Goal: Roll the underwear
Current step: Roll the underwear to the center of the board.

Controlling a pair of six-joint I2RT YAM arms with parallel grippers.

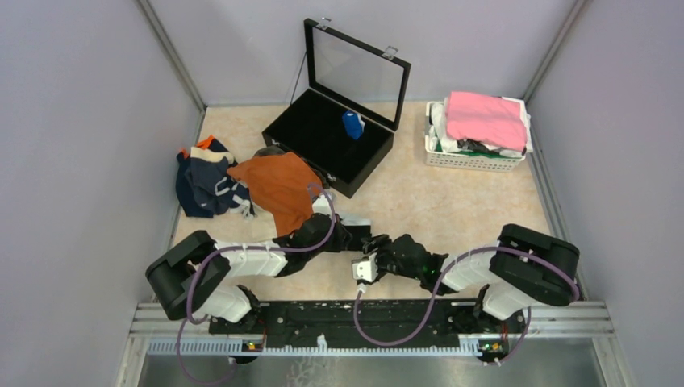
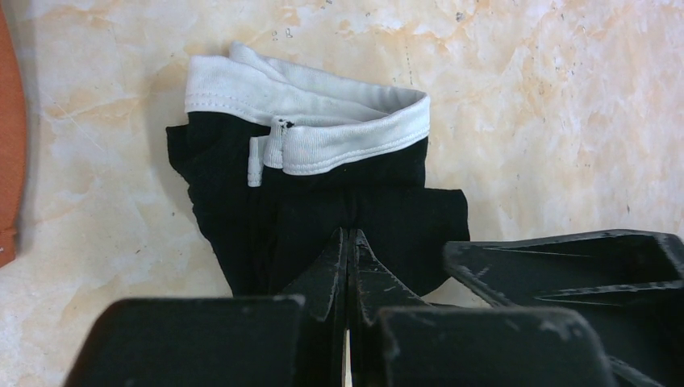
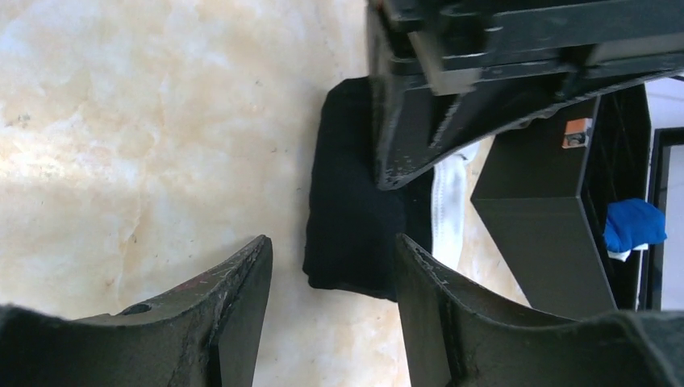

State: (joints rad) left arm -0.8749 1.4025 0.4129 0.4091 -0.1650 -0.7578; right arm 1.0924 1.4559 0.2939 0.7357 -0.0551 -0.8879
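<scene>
A black underwear with a white waistband (image 2: 306, 185) lies folded on the marble table. My left gripper (image 2: 348, 235) is shut, and its tips pinch the near hem, where the cloth creases toward them. In the right wrist view the same black underwear (image 3: 351, 218) lies just ahead of my right gripper (image 3: 332, 242), which is open and empty, with one corner of the cloth between the finger lines. In the top view both grippers, left (image 1: 367, 230) and right (image 1: 373, 256), meet at the table's middle front and hide part of the cloth. A rolled royal blue underwear (image 1: 352, 125) lies in the black case (image 1: 319, 145).
A rust-orange cloth (image 1: 278, 185) and a navy heap (image 1: 206, 181) lie at the left, close to the left arm. The open case has its glass lid (image 1: 355, 68) raised. A white basket (image 1: 472, 157) with a pink folded cloth (image 1: 485, 117) stands at the back right.
</scene>
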